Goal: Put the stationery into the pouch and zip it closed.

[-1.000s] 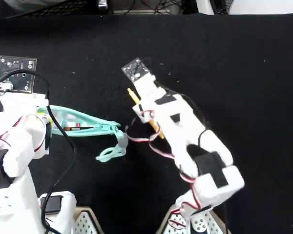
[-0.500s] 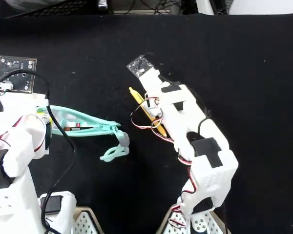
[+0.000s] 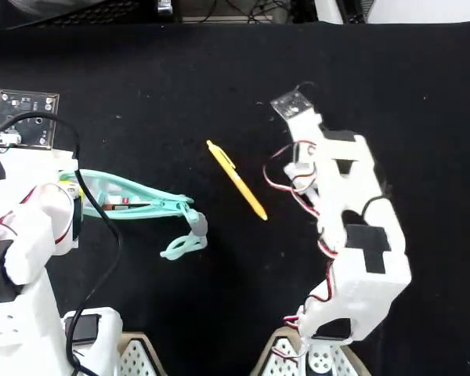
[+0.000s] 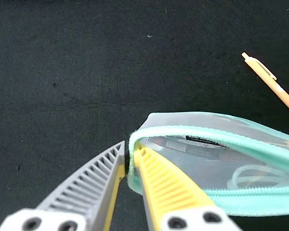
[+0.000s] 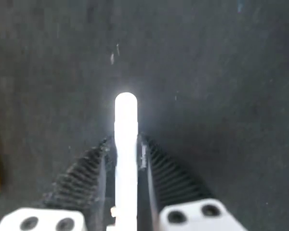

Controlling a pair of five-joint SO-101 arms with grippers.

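Note:
A mint-green mesh pouch [image 3: 133, 197] lies at the left of the black table, mouth open, its strap loop [image 3: 180, 246] trailing toward the front. My left gripper [image 4: 131, 150] is shut on the pouch's rim [image 4: 192, 126] at its left end, and some contents show through the mesh. A yellow pen [image 3: 236, 180] lies free on the cloth between the arms, also seen as the pen [image 4: 272, 83] beyond the pouch. My right arm [image 3: 346, 184] stands to the right of the pen. My right gripper [image 5: 125, 144] is shut on a white stick [image 5: 126, 113] that pokes out past the fingertips.
The black cloth [image 3: 392, 86] covers the whole table, with open room at the back and far right. Both arm bases [image 3: 219, 356] sit at the front edge. A camera board [image 3: 27, 117] tops the left arm.
The right arm has swung to the right, off the yellow pen, which now lies uncovered where it was. The left arm and pouch have not moved.

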